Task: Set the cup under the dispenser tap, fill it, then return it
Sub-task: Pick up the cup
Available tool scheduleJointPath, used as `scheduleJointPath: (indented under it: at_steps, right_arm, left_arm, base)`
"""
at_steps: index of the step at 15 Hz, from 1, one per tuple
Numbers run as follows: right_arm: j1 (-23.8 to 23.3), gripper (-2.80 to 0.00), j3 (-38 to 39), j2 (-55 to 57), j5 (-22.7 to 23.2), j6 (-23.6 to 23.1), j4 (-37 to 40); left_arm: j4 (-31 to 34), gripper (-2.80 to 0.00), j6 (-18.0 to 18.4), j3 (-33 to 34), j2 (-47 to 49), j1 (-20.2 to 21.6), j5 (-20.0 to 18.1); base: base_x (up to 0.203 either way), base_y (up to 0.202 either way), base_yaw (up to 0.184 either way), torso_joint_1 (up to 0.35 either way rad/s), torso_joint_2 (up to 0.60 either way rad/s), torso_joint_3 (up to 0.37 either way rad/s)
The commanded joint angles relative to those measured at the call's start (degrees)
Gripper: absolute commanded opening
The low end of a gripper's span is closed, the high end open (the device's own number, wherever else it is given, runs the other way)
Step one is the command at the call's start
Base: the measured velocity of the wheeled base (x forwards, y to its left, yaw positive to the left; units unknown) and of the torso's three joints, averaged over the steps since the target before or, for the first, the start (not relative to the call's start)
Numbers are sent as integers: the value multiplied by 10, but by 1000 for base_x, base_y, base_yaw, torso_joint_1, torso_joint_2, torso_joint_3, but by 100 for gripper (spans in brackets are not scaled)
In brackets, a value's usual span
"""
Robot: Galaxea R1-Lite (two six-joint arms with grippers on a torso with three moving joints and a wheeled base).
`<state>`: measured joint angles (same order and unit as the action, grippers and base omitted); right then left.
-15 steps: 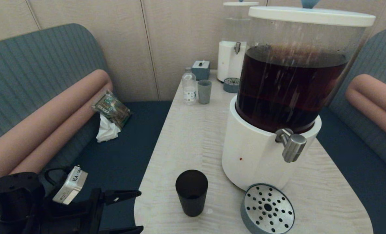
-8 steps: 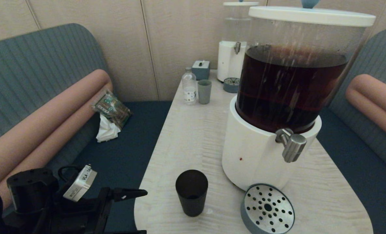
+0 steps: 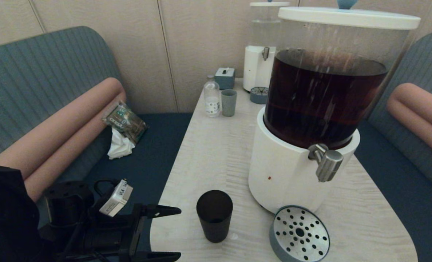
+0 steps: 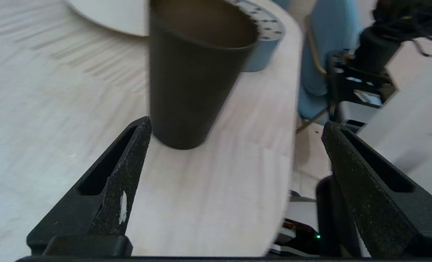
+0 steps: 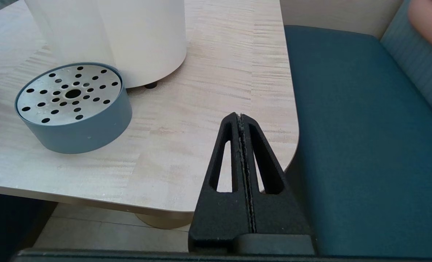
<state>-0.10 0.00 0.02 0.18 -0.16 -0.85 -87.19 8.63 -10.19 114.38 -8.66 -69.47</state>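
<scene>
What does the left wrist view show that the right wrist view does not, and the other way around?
Only the left wrist view shows the left gripper open, aimed at the black cup, which stands beyond its tips, untouched. Only the right wrist view shows the right gripper shut, parked off the table's near corner beside the blue seat. Both show the drip tray, the dispenser's white base and the table.

Cup (image 3: 214,215) upright on desk (image 3: 216,153), near front edge, left of the big dispenser (image 3: 310,109). Drip tray (image 3: 298,233) on desk just before the dispenser base, below the tap (image 3: 327,163), right of cup. Left pincer (image 3: 177,233) at desk's front-left edge, just left of cup, apart from it. Far end: bottle (image 3: 211,98), small cup (image 3: 229,102), box (image 3: 225,77), small dispenser (image 3: 261,54).
</scene>
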Motion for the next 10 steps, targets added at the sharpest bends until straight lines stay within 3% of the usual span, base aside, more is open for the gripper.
scheduleJointPath:
  at_steps: [1, 6, 10]
  right_arm:
    - [0, -280, 4, -1, 0, 0, 0]
    - [0, -280, 4, -2, 0, 0, 0]
    - [0, -280, 4, -2, 0, 0, 0]
  left_arm:
    - [-5, 0, 0, -12, 16, -2, 2]
    - [-5, 0, -2, -44, 42, -33, 48]
    - [-5, 0, -9, -62, 55, -68, 56]
  base:
    - [0, 0, 0, 0, 0, 0]
    - [0, 0, 0, 0, 0, 0]
    - [0, 0, 0, 0, 0, 0]
